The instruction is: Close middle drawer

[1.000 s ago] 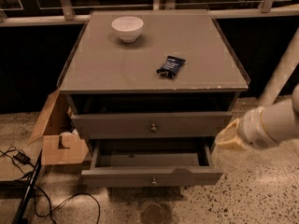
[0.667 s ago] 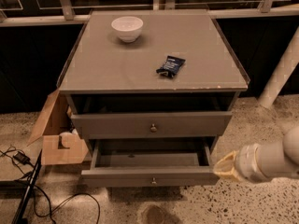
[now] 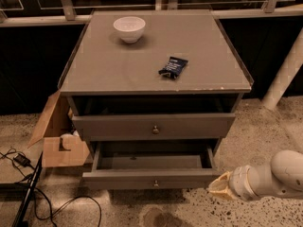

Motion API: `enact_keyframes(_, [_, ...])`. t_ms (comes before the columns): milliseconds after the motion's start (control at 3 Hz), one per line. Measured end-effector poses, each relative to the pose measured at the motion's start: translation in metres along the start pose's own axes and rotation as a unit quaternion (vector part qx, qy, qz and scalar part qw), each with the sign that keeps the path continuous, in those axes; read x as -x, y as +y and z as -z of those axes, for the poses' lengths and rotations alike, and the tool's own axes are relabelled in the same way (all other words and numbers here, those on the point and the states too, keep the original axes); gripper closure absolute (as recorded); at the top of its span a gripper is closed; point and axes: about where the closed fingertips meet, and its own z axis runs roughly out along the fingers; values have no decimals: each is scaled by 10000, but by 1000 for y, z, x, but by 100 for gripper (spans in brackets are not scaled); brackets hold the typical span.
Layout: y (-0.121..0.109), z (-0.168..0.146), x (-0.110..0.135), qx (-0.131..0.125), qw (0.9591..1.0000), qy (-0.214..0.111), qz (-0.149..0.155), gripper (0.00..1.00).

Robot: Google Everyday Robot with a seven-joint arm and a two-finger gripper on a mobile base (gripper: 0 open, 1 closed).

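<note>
The grey cabinet (image 3: 156,74) has two drawers showing. The upper one (image 3: 118,126) is out a little, with a brass knob. Below it the middle drawer (image 3: 118,179) is pulled far out. Its inside is empty, and a small brass knob (image 3: 155,183) sits at the centre of its front. The lowest drawer is hidden under it. My gripper (image 3: 218,187), a yellowish tip on a white arm (image 3: 279,174), is low at the right, just off the front right corner of the middle drawer.
A white bowl (image 3: 129,29) and a dark snack packet (image 3: 173,66) lie on the cabinet top. An open cardboard box (image 3: 59,141) stands on the floor at the left, with black cables (image 3: 28,193) beside it. A white post (image 3: 284,74) stands at the right.
My arm has come down from beside the cabinet's right side to the middle drawer's height, and the gripper tip now sits by the middle drawer's front right corner. The drawer has not moved.
</note>
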Motion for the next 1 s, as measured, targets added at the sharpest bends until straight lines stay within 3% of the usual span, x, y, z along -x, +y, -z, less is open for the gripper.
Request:
enact_keyframes(333, [0,0,0,0,10000,0,0,100])
enact_keyframes(667, [2,-26,-12,70,9998,-36,206,100])
enact_keyframes(1000, [-1,-77,-30,178,9988,-181,422,100])
